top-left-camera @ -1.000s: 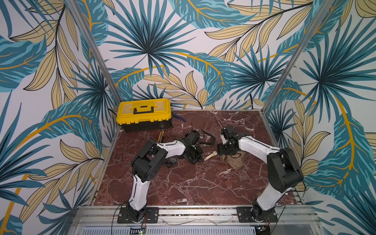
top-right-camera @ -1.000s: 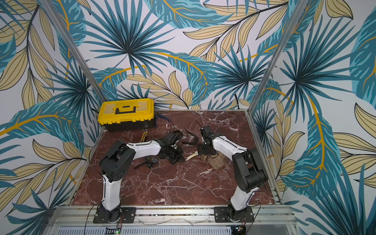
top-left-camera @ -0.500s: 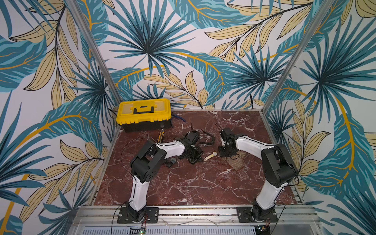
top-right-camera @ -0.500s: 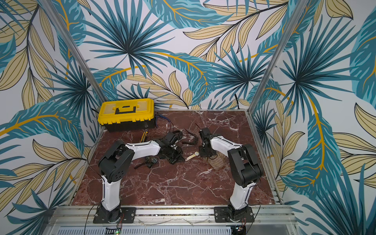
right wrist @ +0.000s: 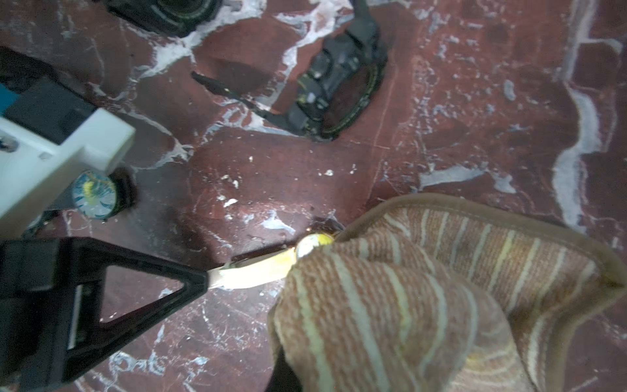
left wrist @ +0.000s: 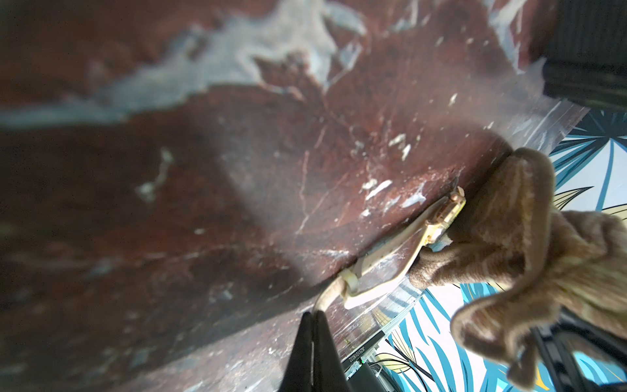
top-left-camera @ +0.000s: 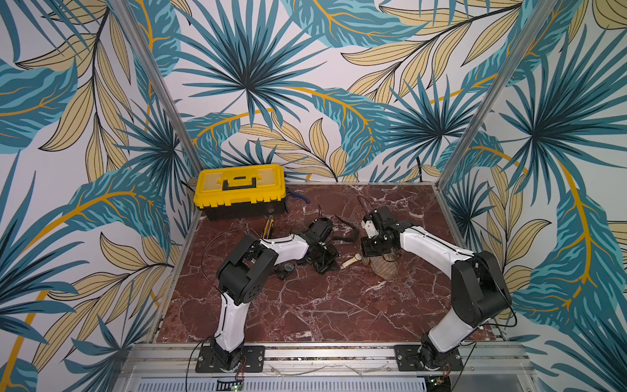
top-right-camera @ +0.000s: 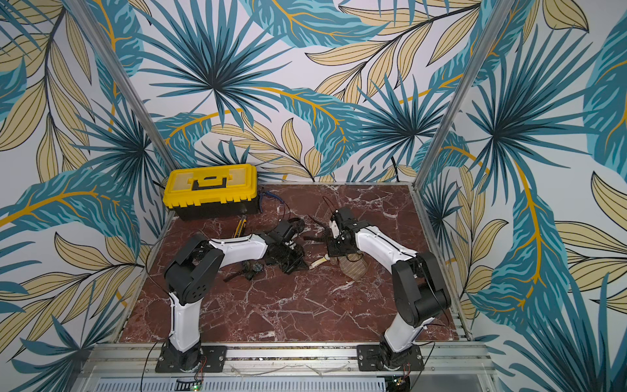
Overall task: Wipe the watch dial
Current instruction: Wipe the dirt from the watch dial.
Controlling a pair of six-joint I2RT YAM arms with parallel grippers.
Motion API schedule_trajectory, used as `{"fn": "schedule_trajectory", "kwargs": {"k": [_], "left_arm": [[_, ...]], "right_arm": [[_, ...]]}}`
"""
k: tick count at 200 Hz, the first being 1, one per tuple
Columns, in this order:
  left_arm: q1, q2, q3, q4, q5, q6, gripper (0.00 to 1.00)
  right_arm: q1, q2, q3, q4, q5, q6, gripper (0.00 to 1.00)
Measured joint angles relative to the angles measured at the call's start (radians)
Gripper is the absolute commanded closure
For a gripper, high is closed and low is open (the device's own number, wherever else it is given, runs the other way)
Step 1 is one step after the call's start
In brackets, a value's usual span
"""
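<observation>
Right gripper (top-left-camera: 372,255) lifts cloth (right wrist: 424,288) beside watch dial (right wrist: 312,245) (left gripper (left wrist: 312,327) pinches strap (right wrist: 251,271)).

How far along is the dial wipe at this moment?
Done: left hand grips the cream watch strap, right hand holds the striped cloth. In hand: cloth hangs next to the dial. Left: the wiping strokes; no cleaned result is visible.

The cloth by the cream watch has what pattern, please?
The cloth is brown with pale stripes; the right wrist view shows it best.
</observation>
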Motion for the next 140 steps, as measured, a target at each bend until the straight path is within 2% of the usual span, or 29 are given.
{"fn": "schedule_trajectory", "kwargs": {"k": [63, 140], "left_arm": [[0.000, 0.000, 0.000, -0.014, 0.001, 0.001, 1.00], [0.000, 0.000, 0.000, -0.014, 0.001, 0.001, 1.00]], "right_arm": [[0.004, 0.186, 0.079, -0.047, -0.043, 0.013, 1.00], [-0.023, 0.189, 0.091, -0.082, 0.027, 0.042, 1.00]]}}
